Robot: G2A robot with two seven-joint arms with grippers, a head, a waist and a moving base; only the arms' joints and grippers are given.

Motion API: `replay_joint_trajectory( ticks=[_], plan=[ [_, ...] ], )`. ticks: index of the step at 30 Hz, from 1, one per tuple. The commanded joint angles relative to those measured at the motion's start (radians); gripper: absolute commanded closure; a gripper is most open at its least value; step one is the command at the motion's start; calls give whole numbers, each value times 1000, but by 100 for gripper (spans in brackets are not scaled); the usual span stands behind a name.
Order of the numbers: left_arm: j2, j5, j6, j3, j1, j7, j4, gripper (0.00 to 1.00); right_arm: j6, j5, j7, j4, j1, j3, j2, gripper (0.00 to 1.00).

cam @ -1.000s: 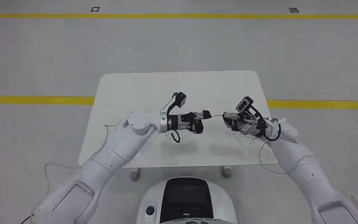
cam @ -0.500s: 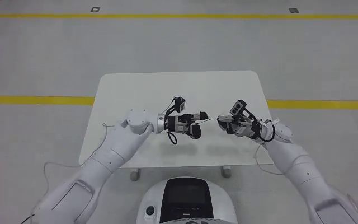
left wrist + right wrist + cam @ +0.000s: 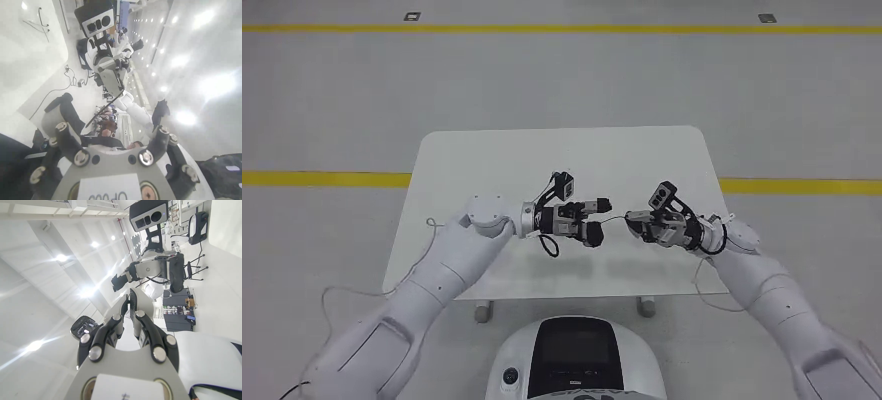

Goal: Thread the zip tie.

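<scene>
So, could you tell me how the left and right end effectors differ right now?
The left end effector has its fingers spread wide; the right end effector has them pinched together. The left holds nothing, while the right grips the zip tie. Both hang above the table, facing each other.

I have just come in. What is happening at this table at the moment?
The robot holds both arms over the white table, the grippers facing each other. The right gripper is shut on a thin black zip tie and holds it out towards the left gripper. The left gripper is open, and the tie's free end points into the gap between its fingers, untouched by them.
</scene>
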Motion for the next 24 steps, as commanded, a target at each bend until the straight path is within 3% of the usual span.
replay_joint_trajectory(
  ticks=[1, 6, 12, 15, 24],
  plan=[
    [0, -4, 15, 1, 6, 13, -12, 0, 5, 2, -8, -15, -11, 4, -1, 100],
    [0, 0, 51, 4, 2, 34, -14, 0, 1, 38, 12, -49, -33, 7, -7, 100],
    [0, 0, 51, 4, 2, 34, -14, 0, -2, 37, 5, -51, -35, 9, -7, 100],
    [2, 12, 58, 5, 17, 60, -31, 0, 1, 53, -9, -75, -58, 32, -5, 100],
    [7, -10, 65, -4, 26, 38, -46, 0, 25, 47, 12, -101, -81, 45, -10, 100]
  ],
)
